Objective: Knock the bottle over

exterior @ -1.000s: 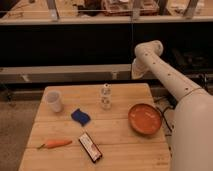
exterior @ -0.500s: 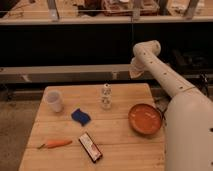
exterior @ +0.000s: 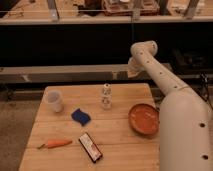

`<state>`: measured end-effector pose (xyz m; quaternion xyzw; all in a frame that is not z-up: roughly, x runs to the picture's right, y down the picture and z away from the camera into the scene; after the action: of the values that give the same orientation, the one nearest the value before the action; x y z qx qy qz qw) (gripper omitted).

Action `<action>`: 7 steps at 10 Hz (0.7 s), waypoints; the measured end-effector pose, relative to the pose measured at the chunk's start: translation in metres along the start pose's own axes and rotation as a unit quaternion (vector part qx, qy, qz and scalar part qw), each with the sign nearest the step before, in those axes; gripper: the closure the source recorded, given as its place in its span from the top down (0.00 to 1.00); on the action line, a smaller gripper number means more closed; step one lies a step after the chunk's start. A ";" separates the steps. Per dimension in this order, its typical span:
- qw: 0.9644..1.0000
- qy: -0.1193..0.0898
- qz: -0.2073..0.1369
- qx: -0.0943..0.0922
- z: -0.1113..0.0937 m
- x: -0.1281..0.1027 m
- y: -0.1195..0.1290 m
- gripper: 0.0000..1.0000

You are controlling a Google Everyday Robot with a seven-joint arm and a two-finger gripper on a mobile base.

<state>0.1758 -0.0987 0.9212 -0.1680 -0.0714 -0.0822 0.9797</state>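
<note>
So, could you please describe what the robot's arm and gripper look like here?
The arm is a thick, rounded, off-white tube with small dark dots along its casing and a rounded elbow joint. The gripper, beyond the table's far edge, shows as a pale shape; no cables visible.

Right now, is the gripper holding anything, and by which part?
Something is held, between the fingers. The gripper is shut on it, up beyond the table's far edge, apart from the bottle, which stands upright and untouched.

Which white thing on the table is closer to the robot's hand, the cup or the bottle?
The slim whitish plastic bottle at the table's middle back. The wider white plastic cup stands far left. The gripper, shut, hangs beyond the wooden table's back edge, right of the bottle.
</note>
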 end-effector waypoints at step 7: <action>0.999 -0.037 -0.014 -0.005 0.020 -0.029 -0.006 0.07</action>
<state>0.1442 -0.0934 0.9372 -0.1751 -0.1098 -0.0896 0.9743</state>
